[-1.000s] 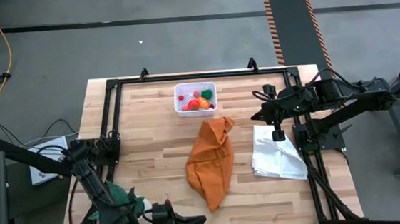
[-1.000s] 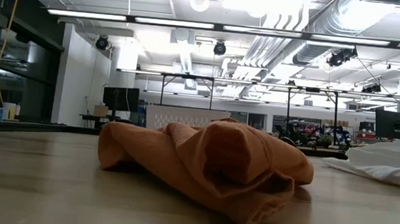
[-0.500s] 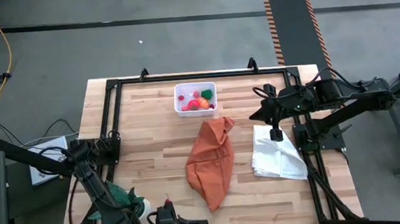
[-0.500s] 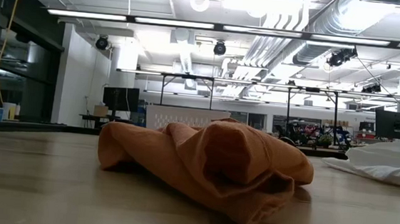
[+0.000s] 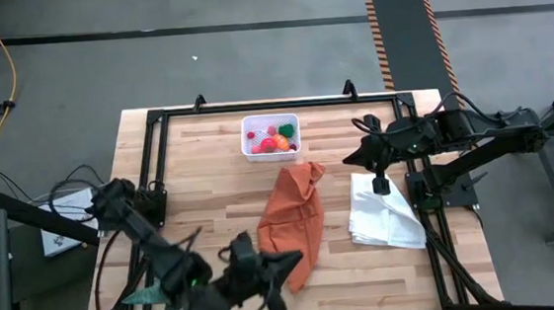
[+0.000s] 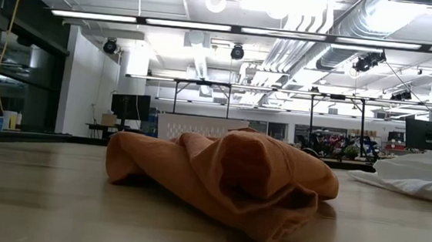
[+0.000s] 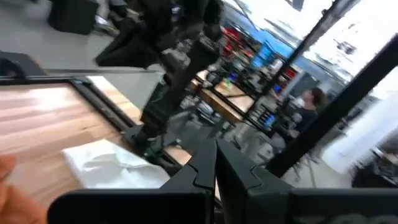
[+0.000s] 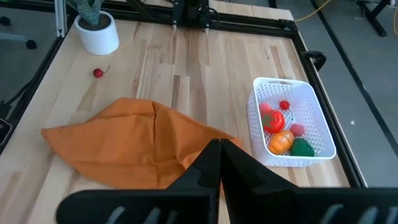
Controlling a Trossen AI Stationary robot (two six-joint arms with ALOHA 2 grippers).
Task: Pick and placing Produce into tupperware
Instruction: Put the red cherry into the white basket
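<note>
two cloths lie on the wooden table.

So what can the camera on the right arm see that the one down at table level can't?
Only the right wrist view shows the toy fruit in the white tub, a lone cherry on the table, and a white pot with a green plant. Only the low view shows the white cloth and the hall's ceiling lights. Both show the crumpled orange cloth.
</note>
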